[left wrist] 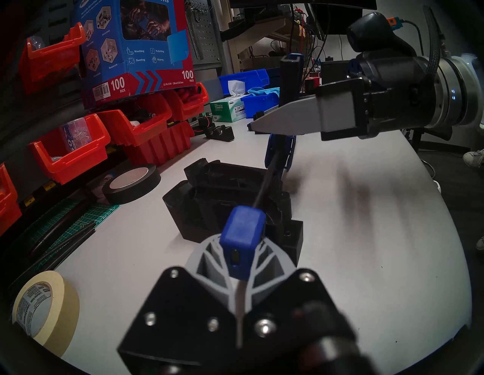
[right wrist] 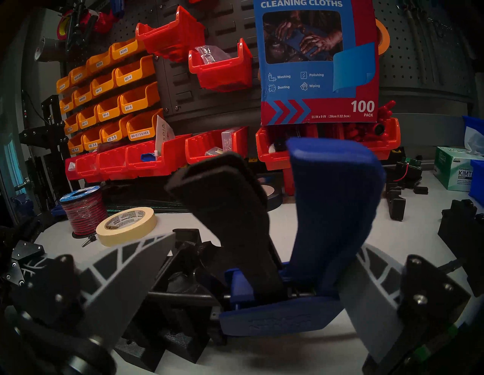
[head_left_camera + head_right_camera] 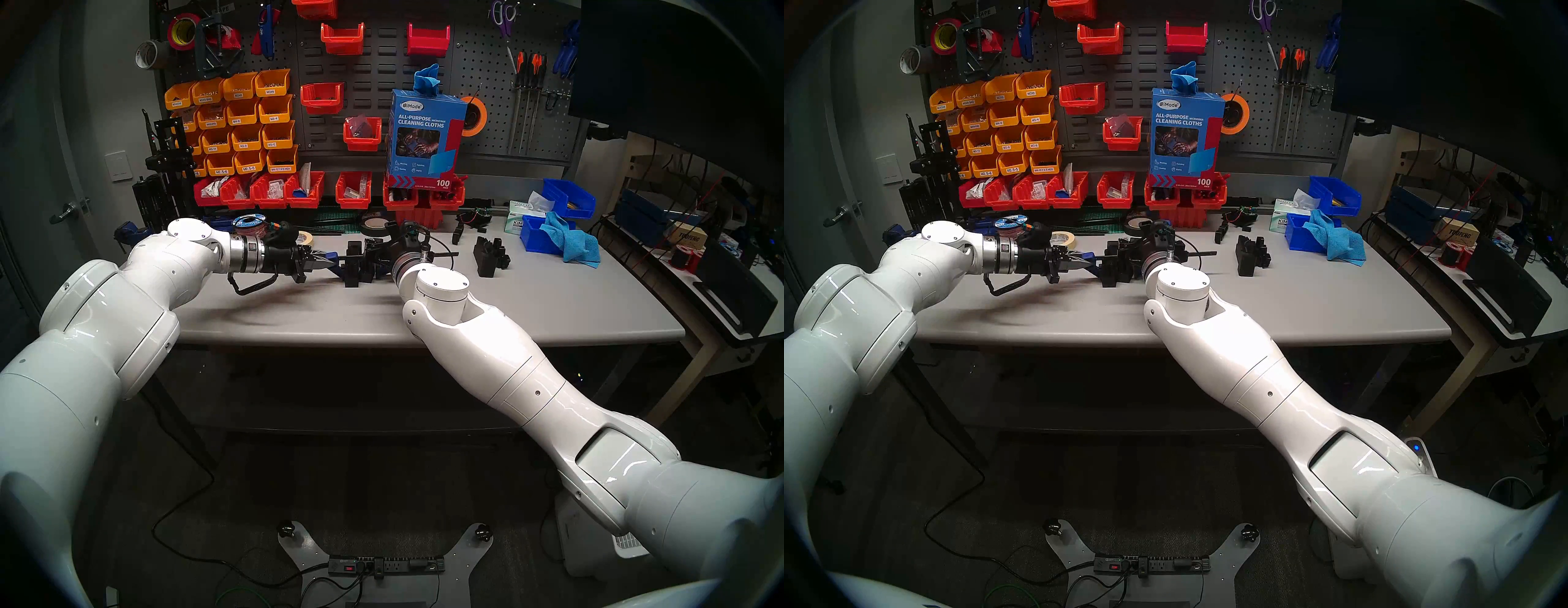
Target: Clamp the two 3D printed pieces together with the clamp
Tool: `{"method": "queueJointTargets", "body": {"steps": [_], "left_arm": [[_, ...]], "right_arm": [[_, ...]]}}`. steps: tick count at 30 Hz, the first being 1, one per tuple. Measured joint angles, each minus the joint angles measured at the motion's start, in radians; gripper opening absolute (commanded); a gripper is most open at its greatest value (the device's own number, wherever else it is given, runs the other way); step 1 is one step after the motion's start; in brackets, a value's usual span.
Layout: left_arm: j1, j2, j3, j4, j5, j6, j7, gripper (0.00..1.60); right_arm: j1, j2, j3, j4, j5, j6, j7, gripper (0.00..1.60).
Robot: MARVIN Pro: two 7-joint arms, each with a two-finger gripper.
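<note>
Grey bench [image 3: 530,310]: left pincer [image 1: 237,258] clenched on clamp [image 1: 242,230] end; right pincer [image 2: 262,277] released around handle

On the desk [image 3: 530,305], the 2 3D printed pieces [image 3: 355,268] stand side by side near the middle, with the clamp [image 3: 335,260] lying across them. The left tool [image 3: 320,264] meets the clamp's end from the left; the right tool [image 2: 262,296] straddles its handle from the front. A bulkier pronged part [image 3: 492,257] sits to their right, tape rolls [image 1: 47,306] behind left, bins [image 3: 259,193] along the back.
</note>
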Motion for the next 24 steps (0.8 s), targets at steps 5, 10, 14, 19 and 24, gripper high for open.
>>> {"method": "queueJointTargets", "body": {"steps": [5, 10, 14, 19, 24], "left_arm": [[0.001, -0.001, 0.003, -0.002, -0.006, 0.001, -0.01, 0.0], [0.003, -0.002, 0.006, -0.005, -0.012, 0.001, -0.019, 0.0], [0.004, -0.002, 0.009, -0.005, -0.017, 0.0, -0.024, 0.0], [0.006, -0.003, 0.012, -0.005, -0.023, -0.003, -0.028, 0.0], [0.006, -0.003, 0.014, -0.003, -0.026, -0.008, -0.029, 0.0]], "right_arm": [[-0.001, -0.021, -0.028, 0.03, -0.055, -0.028, -0.072, 1.6], [-0.001, -0.043, -0.057, 0.061, -0.108, -0.05, -0.138, 1.6], [-0.003, -0.054, -0.066, 0.076, -0.124, -0.062, -0.168, 1.6], [-0.012, -0.064, -0.074, 0.087, -0.13, -0.076, -0.192, 1.11], [-0.013, -0.065, -0.074, 0.087, -0.133, -0.076, -0.207, 1.15]]}}
